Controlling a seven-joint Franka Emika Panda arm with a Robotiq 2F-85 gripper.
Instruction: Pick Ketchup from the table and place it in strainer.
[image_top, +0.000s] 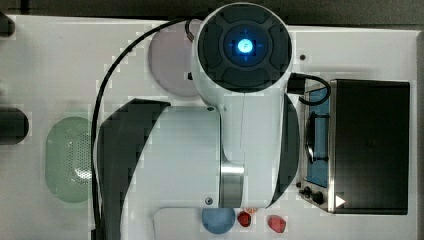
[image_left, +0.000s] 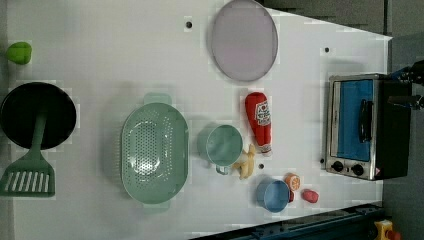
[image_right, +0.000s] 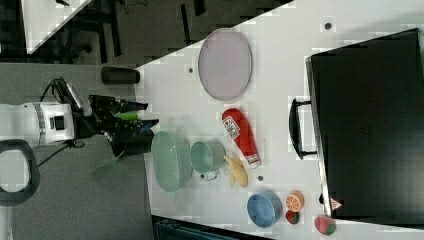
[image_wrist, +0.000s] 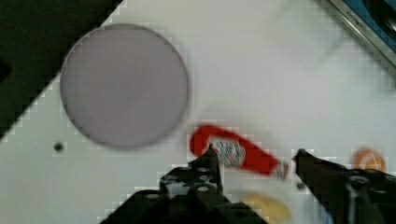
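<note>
Closest to the wrist camera are the two black fingers (image_wrist: 212, 161) of the gripper (image_wrist: 256, 158), spread well apart with nothing between them, hanging above the table with the ketchup (image_wrist: 236, 155) seen in the gap below. The ketchup (image_left: 259, 121) lies flat on its side on the white table (image_left: 100, 45), apart from the fingers and not gripped; in the left view it rests between the grey-lilac plate (image_left: 243, 40) above it and the pale yellow banana-like piece (image_left: 245, 162) that sits just at its cap end. To the left view's left of the bottle stands the round teal-green cup (image_left: 222, 145), close by, and beyond the cup is the strainer (image_left: 154, 152), mint green, oval, with a perforated bottom and nothing in it. Well off to the left view's right stands a small toaster oven (image_left: 357, 127) with a blue door and a black handle. Near the left view's lower edge are a blue bowl (image_left: 274, 195), an orange slice (image_left: 292, 181) and a small red fruit piece (image_left: 309, 195). At the left view's far left, a black pan (image_left: 37, 115) holds a green spatula (image_left: 29, 172), and a little green pepper-like toy (image_left: 19, 52) lies above it. From the right view the arm (image_right: 35, 125) reaches in from the right view's left, its gripper (image_right: 127, 125) held high above the table. From the top view the arm's white body (image_top: 200, 150) covers the middle of the table, the strainer (image_top: 67, 160) peeking out at the top view's left.
</note>
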